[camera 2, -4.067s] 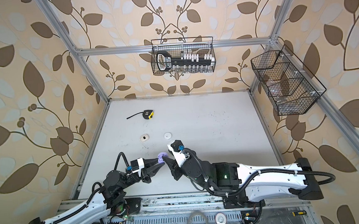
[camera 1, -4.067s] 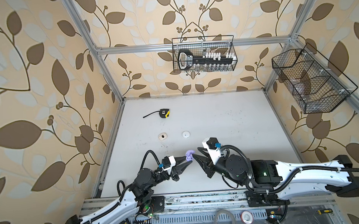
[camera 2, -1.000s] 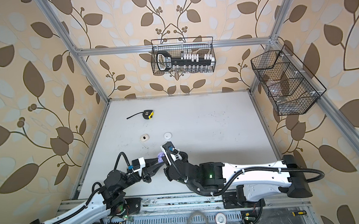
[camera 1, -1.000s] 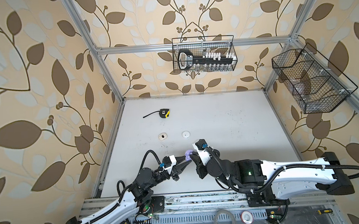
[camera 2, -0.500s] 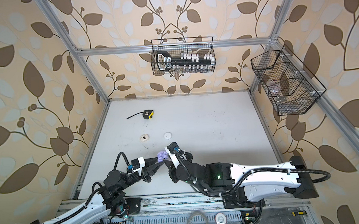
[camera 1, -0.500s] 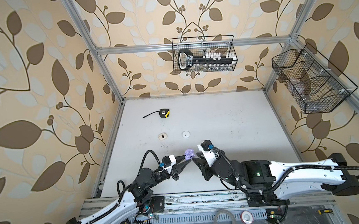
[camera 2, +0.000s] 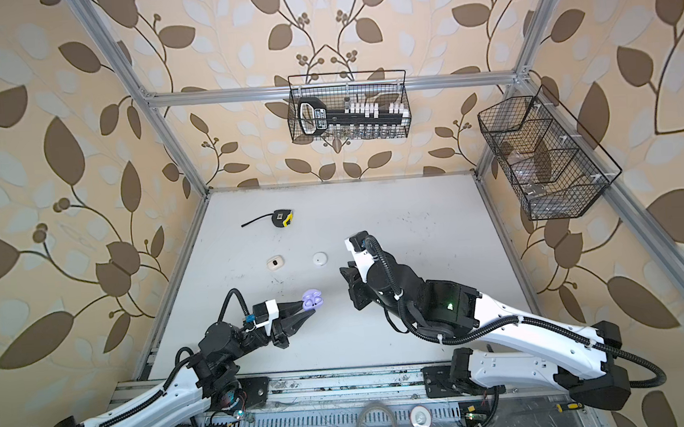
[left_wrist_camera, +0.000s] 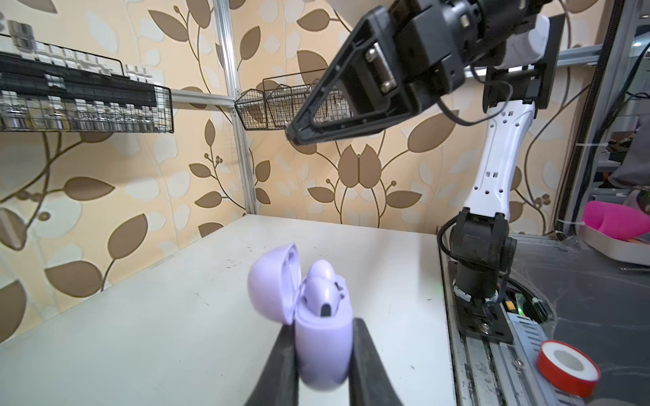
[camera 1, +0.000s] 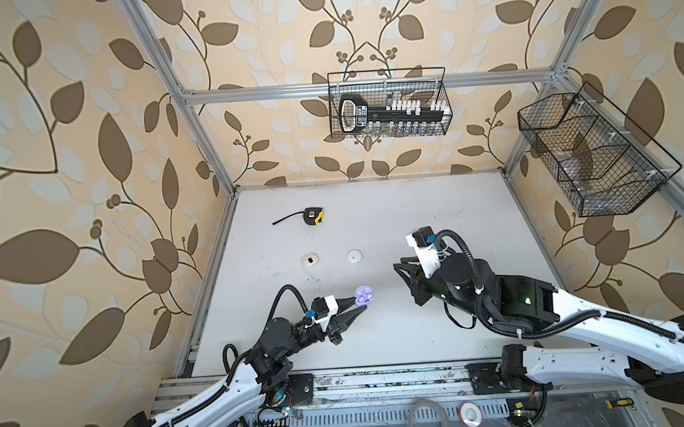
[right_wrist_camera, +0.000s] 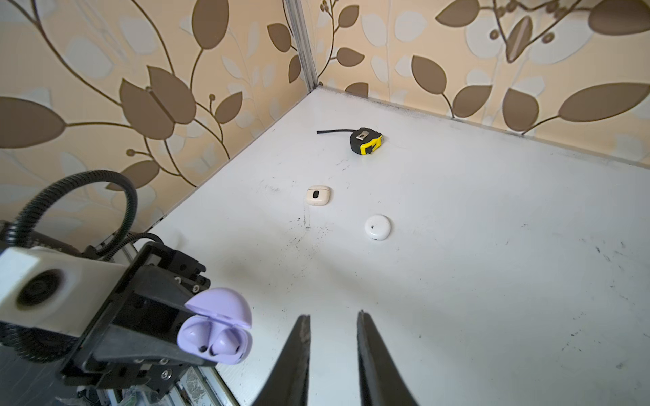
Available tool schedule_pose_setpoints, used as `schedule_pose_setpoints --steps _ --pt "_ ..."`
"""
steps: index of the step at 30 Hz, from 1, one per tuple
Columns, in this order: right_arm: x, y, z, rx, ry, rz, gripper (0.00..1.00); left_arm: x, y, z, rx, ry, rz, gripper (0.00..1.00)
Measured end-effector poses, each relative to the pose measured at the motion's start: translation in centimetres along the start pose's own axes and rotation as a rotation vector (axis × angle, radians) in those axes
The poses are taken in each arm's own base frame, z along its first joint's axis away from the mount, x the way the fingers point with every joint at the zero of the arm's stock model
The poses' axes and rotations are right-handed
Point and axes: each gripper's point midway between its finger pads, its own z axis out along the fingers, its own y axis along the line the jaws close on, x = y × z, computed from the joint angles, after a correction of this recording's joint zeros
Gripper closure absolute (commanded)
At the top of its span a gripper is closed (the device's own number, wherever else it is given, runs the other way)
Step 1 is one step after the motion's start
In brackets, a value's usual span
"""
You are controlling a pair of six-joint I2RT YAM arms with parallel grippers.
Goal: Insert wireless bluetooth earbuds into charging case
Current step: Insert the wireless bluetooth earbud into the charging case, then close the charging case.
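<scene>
My left gripper (camera 1: pixel 361 304) (camera 2: pixel 310 307) is shut on a lilac charging case (camera 1: pixel 364 295) (left_wrist_camera: pixel 323 337) and holds it well above the table near the front, lid hinged open. Two lilac earbuds (right_wrist_camera: pixel 211 337) sit side by side in its wells; in the left wrist view the earbuds (left_wrist_camera: pixel 322 281) poke up above the rim. My right gripper (camera 1: pixel 407 282) (right_wrist_camera: pixel 332 314) hovers a short way to the right of the case, apart from it. It is mostly shut, with nothing between its fingers. One of its fingers (left_wrist_camera: pixel 337 102) shows high in the left wrist view.
A closed cream case (camera 1: pixel 310 260) (right_wrist_camera: pixel 317 194) and a closed round white case (camera 1: pixel 354 256) (right_wrist_camera: pixel 377 227) lie mid-table. A yellow-black tape measure (camera 1: pixel 313 216) lies further back. Wire baskets hang on the back wall (camera 1: pixel 388 104) and the right wall (camera 1: pixel 591 156). A red tape roll (left_wrist_camera: pixel 568 365) lies on the front rail.
My right gripper has pulled back to the right, away from the lilac case it was touching. The left gripper and the case have stayed put.
</scene>
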Motion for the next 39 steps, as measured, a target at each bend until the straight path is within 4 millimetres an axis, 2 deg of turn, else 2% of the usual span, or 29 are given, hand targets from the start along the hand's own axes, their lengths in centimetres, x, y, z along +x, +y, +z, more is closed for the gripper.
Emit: schedule_pose_setpoints --steps 3,7,10,13,20,23,24,26,27,30,33,36,39 --pt "1.4 0.5 2.3 -0.036 0.06 -0.015 0.75 0.4 -0.4 0.3 0.028 0.021 0.001 1.0" --pt "4.3 2.3 5.1 -0.124 0.151 -0.045 0.75 0.7 -0.8 0.7 0.064 0.042 0.003 1.0" --pt "5.9 3.2 5.7 -0.171 0.191 -0.061 0.74 1.0 -1.0 1.0 0.083 0.06 -0.003 1.0" --pt "6.0 3.6 5.5 -0.198 0.182 -0.068 0.73 1.2 -1.2 1.1 0.099 0.067 -0.007 1.0" --pt "5.0 6.9 2.7 -0.35 0.088 -0.081 0.73 1.2 -1.2 1.1 0.096 0.069 -0.007 1.0" --pt "4.8 6.8 2.2 -0.352 0.07 -0.077 0.76 1.0 -0.8 1.1 0.073 0.062 -0.005 1.0" --pt "4.6 6.5 2.1 -0.339 0.062 -0.071 0.72 1.0 -0.7 1.1 0.064 0.063 -0.008 1.0" --pt "4.0 5.7 1.5 -0.303 0.039 -0.044 0.56 1.3 0.1 1.2 0.022 0.08 -0.034 1.0" --pt "3.6 5.3 1.1 -0.293 0.026 -0.02 0.53 1.4 0.5 1.3 -0.003 0.092 -0.054 1.0" --pt "2.3 4.6 -1.2 -0.287 -0.017 0.062 0.45 1.6 3.0 2.1 -0.136 0.137 -0.19 1.0" --pt "1.2 4.8 -4.2 -0.329 -0.059 0.134 0.37 2.1 5.2 2.5 -0.268 0.154 -0.371 1.0" --pt "0.6 5.2 -6.7 -0.377 -0.084 0.198 0.35 4.3 7.2 2.5 -0.421 0.204 -0.588 1.0" --pt "0.5 5.3 -7.6 -0.397 -0.081 0.234 0.33 7.2 8.7 2.3 -0.575 0.303 -0.751 1.0"
